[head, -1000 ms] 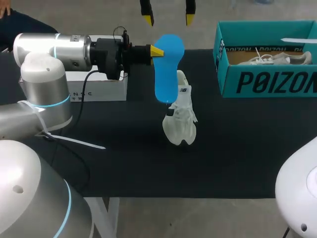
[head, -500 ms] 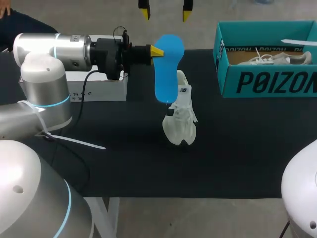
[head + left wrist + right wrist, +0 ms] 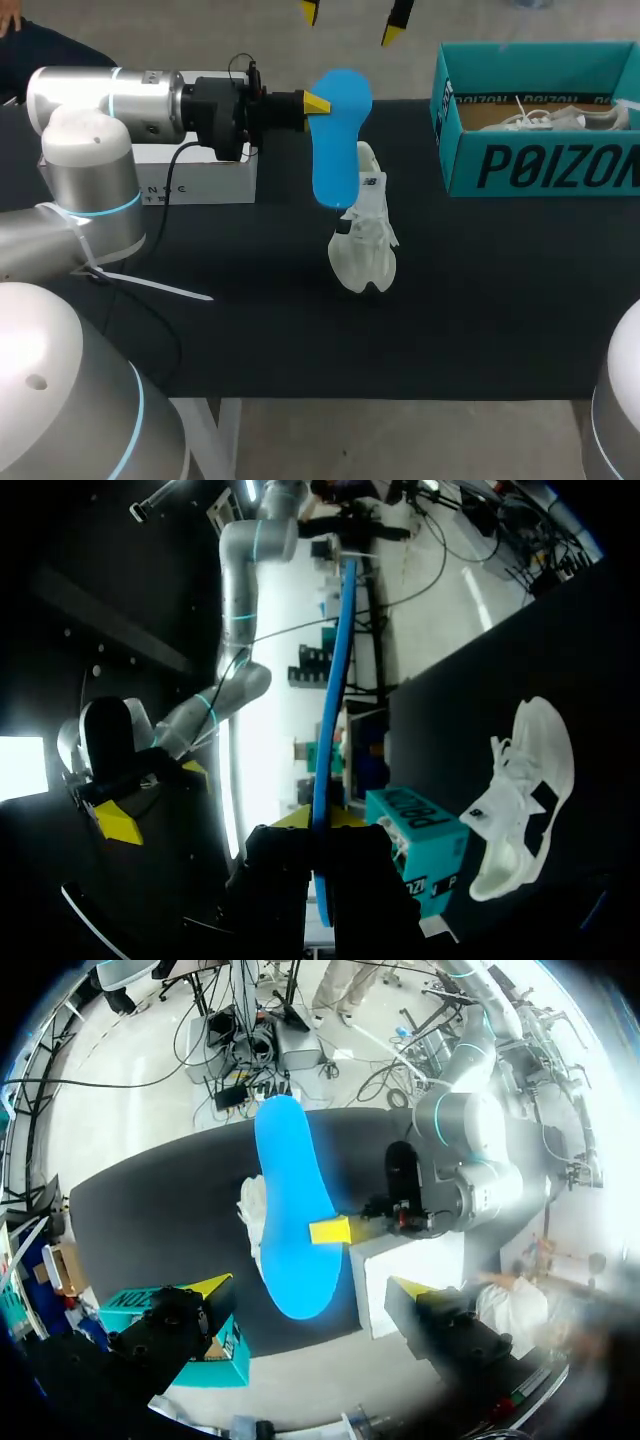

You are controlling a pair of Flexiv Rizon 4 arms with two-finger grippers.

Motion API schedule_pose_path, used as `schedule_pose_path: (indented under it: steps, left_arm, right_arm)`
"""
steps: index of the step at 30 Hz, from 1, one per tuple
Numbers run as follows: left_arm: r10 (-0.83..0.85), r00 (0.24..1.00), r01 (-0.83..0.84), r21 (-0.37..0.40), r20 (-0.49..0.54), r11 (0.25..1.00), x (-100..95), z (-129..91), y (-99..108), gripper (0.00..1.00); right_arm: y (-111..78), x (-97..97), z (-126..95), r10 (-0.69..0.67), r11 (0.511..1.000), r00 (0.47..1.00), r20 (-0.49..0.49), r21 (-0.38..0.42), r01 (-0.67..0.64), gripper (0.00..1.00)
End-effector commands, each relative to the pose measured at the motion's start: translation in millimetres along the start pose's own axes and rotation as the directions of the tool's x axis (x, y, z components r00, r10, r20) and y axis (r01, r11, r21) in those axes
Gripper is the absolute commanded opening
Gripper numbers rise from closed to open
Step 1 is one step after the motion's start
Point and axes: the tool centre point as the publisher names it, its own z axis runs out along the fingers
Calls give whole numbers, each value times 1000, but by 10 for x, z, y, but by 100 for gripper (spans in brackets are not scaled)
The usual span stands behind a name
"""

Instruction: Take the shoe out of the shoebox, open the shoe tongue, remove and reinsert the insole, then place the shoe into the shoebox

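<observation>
One arm loaded: left gripper pinches the insole near one end. Its long axis runs from those fingers toward the shoe at its free end. Right gripper is spread wide, well off; left is nearer.

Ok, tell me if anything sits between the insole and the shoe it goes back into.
Nothing visible does. The left gripper is shut on the blue insole, close over the white shoe. The right gripper, open, hangs by the far edge of the table, out of that path.
</observation>
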Motion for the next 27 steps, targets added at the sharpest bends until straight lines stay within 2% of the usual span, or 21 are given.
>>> schedule_pose_path:
  steps: [1, 7, 14, 18, 22, 27]
  left_arm:
    - [1, 1000, -1, 1, 0, 1000, 4, 11, 10, 0]
    - [1, 1000, -1, 1, 0, 1000, 4, 11, 10, 0]
    - [1, 1000, -1, 1, 0, 1000, 4, 11, 10, 0]
    - [1, 1000, -1, 1, 0, 1000, 4, 11, 10, 0]
    - [1, 1000, -1, 1, 0, 1000, 4, 11, 10, 0]
    - [1, 1000, -1, 1, 0, 1000, 4, 11, 10, 0]
  right_arm:
    - [-35, 158, 10, 16, 1000, 941, 337, -12, -12, 100]
    - [-32, 227, -16, -23, 1000, 860, 509, 29, 10, 100]
    - [-24, 280, 0, -95, 995, 749, 656, 74, 61, 100]
    - [-22, 307, 22, -95, 995, 688, 719, 59, 76, 100]
    - [-46, 351, 84, -50, 997, 626, 778, 7, 71, 100]
    - [-65, 395, 110, -36, 997, 588, 808, -13, 78, 100]
